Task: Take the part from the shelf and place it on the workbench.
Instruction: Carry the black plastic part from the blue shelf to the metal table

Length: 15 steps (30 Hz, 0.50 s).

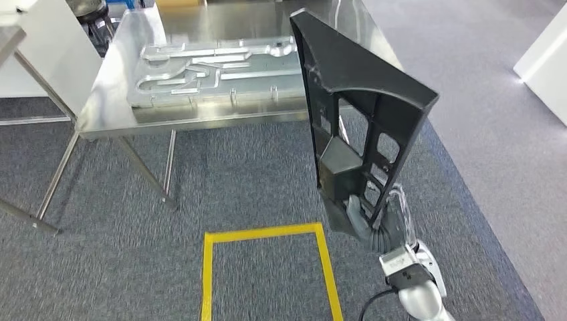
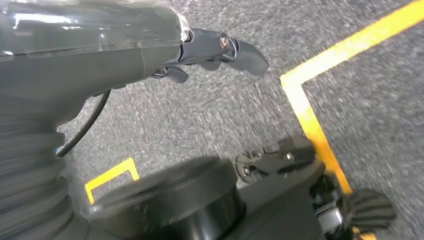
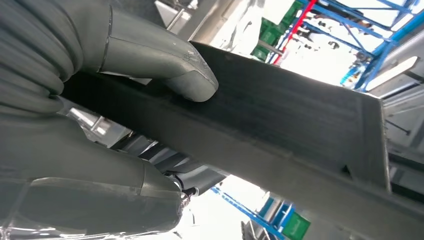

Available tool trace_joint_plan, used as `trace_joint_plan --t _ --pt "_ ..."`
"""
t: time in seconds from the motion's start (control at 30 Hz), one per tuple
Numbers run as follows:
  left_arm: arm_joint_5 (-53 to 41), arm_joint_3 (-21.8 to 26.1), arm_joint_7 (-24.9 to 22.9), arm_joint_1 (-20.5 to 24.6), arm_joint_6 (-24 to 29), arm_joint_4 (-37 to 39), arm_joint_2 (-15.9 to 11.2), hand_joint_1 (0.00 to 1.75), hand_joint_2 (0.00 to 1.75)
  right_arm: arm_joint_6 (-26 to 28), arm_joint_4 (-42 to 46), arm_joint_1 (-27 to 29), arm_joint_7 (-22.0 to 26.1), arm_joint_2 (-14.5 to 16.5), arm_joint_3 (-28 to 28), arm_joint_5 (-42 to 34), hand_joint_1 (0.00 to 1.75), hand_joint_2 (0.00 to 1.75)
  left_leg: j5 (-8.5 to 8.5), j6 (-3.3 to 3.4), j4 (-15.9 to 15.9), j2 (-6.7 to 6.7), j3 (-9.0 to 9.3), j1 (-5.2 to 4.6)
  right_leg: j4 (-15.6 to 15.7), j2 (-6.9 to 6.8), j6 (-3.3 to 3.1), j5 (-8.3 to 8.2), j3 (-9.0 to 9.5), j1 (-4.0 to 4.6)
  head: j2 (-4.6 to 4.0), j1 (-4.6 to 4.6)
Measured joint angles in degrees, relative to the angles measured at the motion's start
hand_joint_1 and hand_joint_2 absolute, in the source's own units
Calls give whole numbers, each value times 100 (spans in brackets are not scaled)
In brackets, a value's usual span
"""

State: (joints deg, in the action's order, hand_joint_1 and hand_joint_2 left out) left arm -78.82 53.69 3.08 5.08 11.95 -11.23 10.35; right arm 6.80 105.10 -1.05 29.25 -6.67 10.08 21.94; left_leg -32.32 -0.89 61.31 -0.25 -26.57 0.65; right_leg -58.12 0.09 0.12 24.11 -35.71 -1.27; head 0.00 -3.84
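A large black plastic part [image 1: 354, 114] with ribbed cut-outs stands upright in the head view, held at its lower end by my right hand [image 1: 364, 224]. Up close, the thumb [image 3: 165, 60] presses on the part's flat black face [image 3: 280, 130]. The part's top overlaps the near right corner of the steel workbench [image 1: 220, 27], which lies ahead across the carpet. My left hand [image 2: 210, 50] hangs over the grey carpet with its fingers open and nothing in it.
A shaped metal tray [image 1: 214, 70] with recesses lies on the workbench. A yellow tape rectangle [image 1: 267, 267] marks the carpet in front of me. Bench legs [image 1: 144, 167] slant down at the left. A white cabinet [image 1: 545, 53] stands at the far right.
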Motion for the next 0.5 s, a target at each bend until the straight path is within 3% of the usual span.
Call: trace_joint_plan --t 0.1,0.13,0.17,0.2,0.27,0.33,0.43,0.5 --pt "34 45 -14 25 -5 0 -1 0 175 -48 -27 -23 7 0 27 -4 175 175 -437 -31 1080 1 -720 2 18 -4 -65 144 162 28 0 -1" --pt "49 63 -21 35 -8 0 -3 0 175 -69 -47 -29 13 0 38 -15 175 175 -552 -32 1247 1 -896 -1 18 1 -75 196 224 42 0 -1" --pt "64 77 -29 43 -11 0 -4 0 175 -86 -68 -39 20 0 48 -28 175 175 -552 -16 1232 1 -983 -5 17 9 -80 251 297 57 0 -1" --pt "76 87 -39 42 -11 0 -6 0 175 -95 -90 -52 25 0 57 -41 175 175 -408 16 1038 1 -987 -10 18 18 -82 307 380 70 0 -1" --pt "94 107 -45 20 -12 0 -8 0 175 -101 -131 -82 32 0 84 -62 175 175 203 115 349 -1 -884 -47 12 29 -70 425 552 100 0 1" --pt "100 127 -32 2 -10 0 -12 0 175 -91 -164 -91 36 0 117 -74 175 175 560 185 -108 -9 -811 -93 10 50 -19 528 643 117 0 2" --pt "83 137 9 3 -7 0 -10 0 175 -70 -175 -62 34 -2 150 -86 175 175 624 253 -249 -16 -702 -92 -83 63 89 566 702 111 0 2" --pt "65 137 21 -2 -7 0 -8 0 175 -61 -160 -45 37 -14 155 -93 175 175 620 303 -318 -12 -566 -69 -349 51 156 650 614 101 0 2"
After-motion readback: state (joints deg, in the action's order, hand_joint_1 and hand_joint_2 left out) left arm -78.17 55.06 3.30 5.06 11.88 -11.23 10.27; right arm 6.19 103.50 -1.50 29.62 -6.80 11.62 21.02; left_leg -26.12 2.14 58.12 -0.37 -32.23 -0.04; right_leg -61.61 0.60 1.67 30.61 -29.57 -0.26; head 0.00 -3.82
